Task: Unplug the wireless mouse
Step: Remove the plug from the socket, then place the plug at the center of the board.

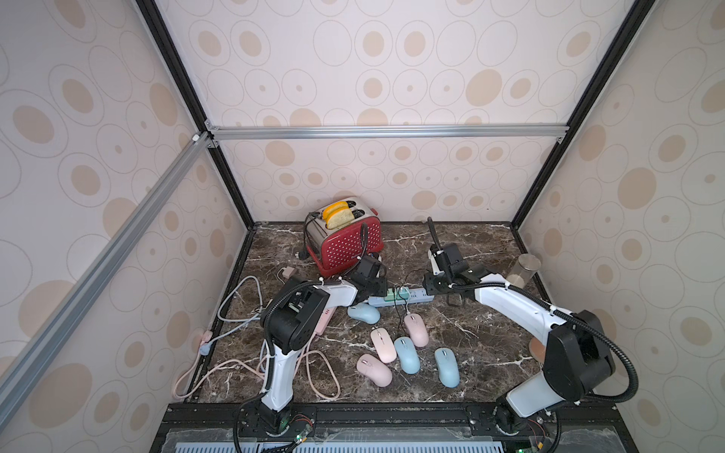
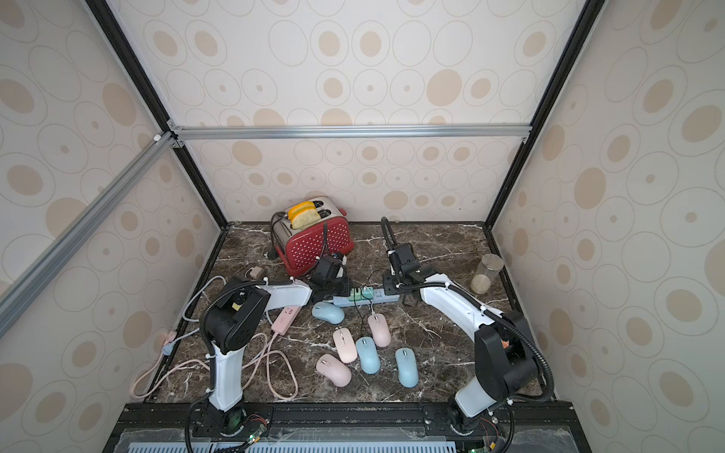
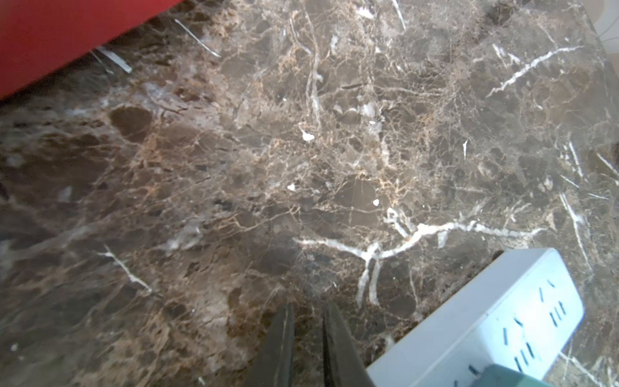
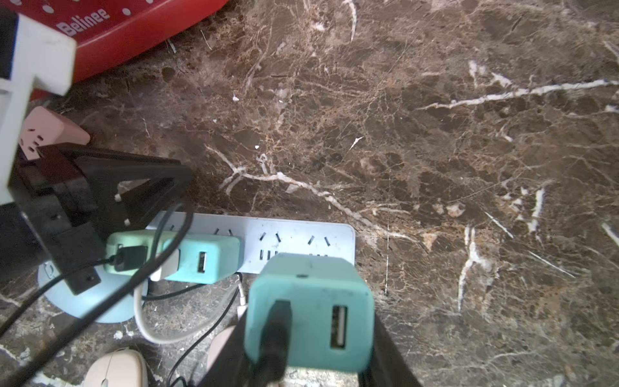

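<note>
The right gripper [image 4: 306, 348] clamps the teal charger [image 4: 308, 301] at the end of the power strip [image 4: 301, 234], apparently to pull it. The left gripper [image 3: 308, 345], nearly closed and empty, seems to brace the strip.

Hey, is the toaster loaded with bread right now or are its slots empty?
Loaded: two slices stick up out of the slots of the red toaster, in both top views.

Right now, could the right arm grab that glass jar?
Probably not yet: the right gripper is closed on a teal charger. The glass jar stands nearby with bare table between, so once freed, likely yes.
</note>
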You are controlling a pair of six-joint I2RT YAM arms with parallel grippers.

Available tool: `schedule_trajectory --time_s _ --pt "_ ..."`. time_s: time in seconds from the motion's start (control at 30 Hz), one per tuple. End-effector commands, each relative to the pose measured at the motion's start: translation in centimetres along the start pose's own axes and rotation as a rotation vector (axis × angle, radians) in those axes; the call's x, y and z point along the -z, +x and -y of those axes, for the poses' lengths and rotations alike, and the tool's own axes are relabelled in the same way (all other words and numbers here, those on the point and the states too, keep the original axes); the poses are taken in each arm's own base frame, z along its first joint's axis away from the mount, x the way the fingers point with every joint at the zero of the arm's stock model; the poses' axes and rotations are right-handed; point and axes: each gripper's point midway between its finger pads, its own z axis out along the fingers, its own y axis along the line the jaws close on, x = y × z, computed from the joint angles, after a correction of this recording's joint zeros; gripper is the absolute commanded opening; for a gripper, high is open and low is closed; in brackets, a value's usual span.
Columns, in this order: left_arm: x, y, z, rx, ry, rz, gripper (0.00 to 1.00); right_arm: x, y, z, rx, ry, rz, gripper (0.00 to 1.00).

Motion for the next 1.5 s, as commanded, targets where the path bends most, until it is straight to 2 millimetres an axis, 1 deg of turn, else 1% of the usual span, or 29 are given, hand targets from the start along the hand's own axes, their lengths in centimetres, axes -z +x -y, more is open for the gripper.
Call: schedule_trajectory --time_s 0.0,0.03,0.1,0.17,0.23,0.3,0.37,0.43,0.5,0.57,0.63,0.67,0.73,0.8,0.83,0.93,1.0,1.07,1.13,1.23,1.3,1.4,1.47 --pt "-0.3 5.2 2.1 0.011 0.061 -0.168 0.22 0.3 -0.9 1.8 -0.056 0.047 0.040 0.24" --pt "-0.2 5.2 2.1 0.013 0.060 -0.166 0.24 0.9 -1.5 1.6 -0.061 0.028 0.067 0.24" --pt "0.1 5.0 2.2 0.015 0.063 -0.161 0.31 2.8 -3.2 0.4 -0.037 -0.047 0.136 0.25" --pt "0.5 4.7 2.4 0.018 0.069 -0.151 0.39 4.1 -3.9 -1.2 -0.021 -0.136 0.169 0.25" --pt "0.8 4.3 2.6 0.024 0.075 -0.136 0.45 5.0 -3.4 -2.1 -0.019 -0.182 0.151 0.25" --pt "1.1 3.9 2.6 0.026 0.075 -0.122 0.49 5.6 -2.0 -2.8 -0.016 -0.224 0.131 0.24" --pt "1.4 3.6 2.4 0.028 0.066 -0.113 0.52 6.4 -0.5 -2.4 -0.054 -0.230 0.128 0.24" --pt "1.5 3.4 2.1 0.034 0.055 -0.106 0.54 7.9 0.1 -2.0 -0.076 -0.244 0.178 0.25" --pt "1.5 3.2 1.8 0.047 0.052 -0.099 0.56 9.9 0.0 -1.8 -0.084 -0.261 0.237 0.25" --pt "1.7 2.9 1.8 0.053 0.055 -0.092 0.57 11.3 -0.3 -1.3 -0.079 -0.241 0.260 0.25" --pt "2.2 2.4 1.6 0.058 0.047 -0.076 0.58 11.7 0.0 0.2 -0.090 -0.158 0.234 0.25" --pt "2.6 2.0 1.6 0.059 0.044 -0.062 0.59 11.6 0.4 1.4 -0.115 -0.095 0.210 0.24" --pt "3.3 1.3 1.5 0.060 0.036 -0.040 0.60 11.2 1.2 2.9 -0.159 -0.037 0.194 0.23" --pt "3.7 1.1 1.3 0.055 0.026 -0.037 0.60 11.5 1.3 3.4 -0.186 -0.036 0.247 0.24" --pt "3.9 1.0 1.1 0.059 0.020 -0.033 0.60 11.7 1.6 4.0 -0.208 -0.018 0.260 0.24" --pt "4.8 0.4 0.7 0.074 0.013 -0.001 0.60 11.8 3.4 6.2 -0.277 0.071 0.227 0.22" --pt "5.6 0.0 0.6 0.079 0.018 0.018 0.60 11.5 4.8 7.5 -0.314 0.130 0.214 0.23" --pt "6.5 -0.6 0.6 0.074 0.013 0.040 0.61 10.5 6.1 8.6 -0.332 0.182 0.158 0.23" --pt "7.6 -1.2 0.7 0.075 0.014 0.069 0.61 8.5 8.0 9.7 -0.360 0.238 0.063 0.23" --pt "9.2 -1.5 0.9 0.085 0.029 0.103 0.62 5.2 10.4 10.3 -0.408 0.246 -0.047 0.26" --pt "10.1 -1.4 1.0 0.089 0.043 0.112 0.63 3.4 11.9 10.6 -0.423 0.263 -0.109 0.28" --pt "11.3 -1.1 1.3 0.098 0.073 0.122 0.65 1.5 13.5 10.8 -0.457 0.272 -0.169 0.33" --pt "11.7 -0.7 1.6 0.101 0.096 0.114 0.66 0.6 14.2 10.9 -0.489 0.263 -0.200 0.43"
